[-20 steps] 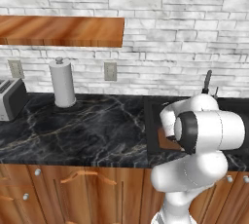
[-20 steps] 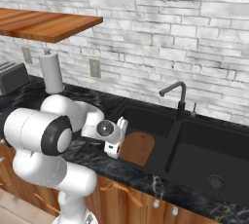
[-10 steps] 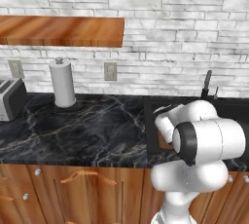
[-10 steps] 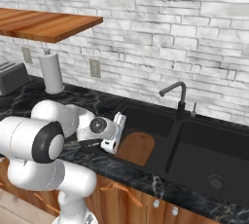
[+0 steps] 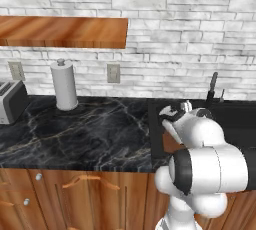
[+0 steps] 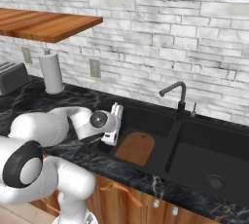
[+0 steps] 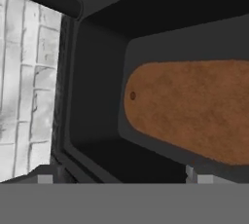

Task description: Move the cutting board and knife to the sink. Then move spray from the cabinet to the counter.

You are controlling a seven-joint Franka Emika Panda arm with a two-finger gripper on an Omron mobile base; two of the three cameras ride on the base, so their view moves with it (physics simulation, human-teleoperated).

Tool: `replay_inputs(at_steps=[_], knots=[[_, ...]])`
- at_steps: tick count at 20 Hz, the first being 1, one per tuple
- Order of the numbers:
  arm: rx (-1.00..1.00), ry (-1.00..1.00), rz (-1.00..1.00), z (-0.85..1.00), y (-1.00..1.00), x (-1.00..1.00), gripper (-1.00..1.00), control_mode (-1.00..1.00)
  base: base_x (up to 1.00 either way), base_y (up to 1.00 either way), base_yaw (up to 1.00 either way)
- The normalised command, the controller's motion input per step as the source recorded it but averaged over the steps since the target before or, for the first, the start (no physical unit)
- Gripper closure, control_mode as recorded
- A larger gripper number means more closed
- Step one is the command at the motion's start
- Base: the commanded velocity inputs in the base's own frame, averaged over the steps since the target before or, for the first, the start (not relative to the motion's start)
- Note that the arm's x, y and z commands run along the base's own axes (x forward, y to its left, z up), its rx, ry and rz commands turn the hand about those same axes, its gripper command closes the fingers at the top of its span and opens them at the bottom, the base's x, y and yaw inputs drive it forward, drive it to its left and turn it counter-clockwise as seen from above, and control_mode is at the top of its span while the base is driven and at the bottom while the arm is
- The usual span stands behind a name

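Gripper [image 6: 115, 121] status: fingers spread wide, nothing between them, positioned over the left rim of the sink's left basin at roughly 9 o'clock of the basin in the right base view. In the left base view the gripper [image 5: 174, 115] sits at 12 o'clock above the arm's white shoulder, at the boundary between counter and sink.

Cutting board [image 7: 194, 108] — lies flat on the floor of the left basin, free of the gripper. In the hand view its rounded end with the small hole points toward 9 o'clock; the far end runs out of the picture at 3 o'clock. In the right base view the cutting board [image 6: 135, 148] lies at about 4 o'clock from the gripper, its near end close to the front wall of the basin.

Sink [image 6: 204, 129] — black, two basins; a drain shows in the right basin. Faucet [image 6: 176, 96] stands at the rear rim, at 12 o'clock of the divider.

Counter [image 5: 85, 129]: black with pale veins, over brown cupboards. Paper towel roll [image 5: 64, 85] stands upright at the rear, at 10 o'clock of the counter; toaster [image 5: 11, 101] at 9 o'clock, at the picture's left edge.

Cabinet [image 5: 62, 30] — the wooden shelf hangs on the brick wall, above the paper towel roll at 12 o'clock.
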Motion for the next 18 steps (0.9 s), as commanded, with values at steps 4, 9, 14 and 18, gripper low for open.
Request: replay_inputs(at_steps=[4,9,14,18], knots=[[0.0,0.08,0.25,0.37,-0.01,-0.32,-1.0,-1.0,0.0,0.0,0.0],[-0.06,0.12,0.22,0.36,0.01,-0.35,-1.0,-1.0,0.0,0.0,0.0],[-0.17,0.16,0.21,0.34,0.04,-0.28,-1.0,-1.0,0.0,0.0,0.0],[-0.14,0.0,0.22,0.2,0.0,-0.4,-1.0,-1.0,0.0,0.0,0.0]])
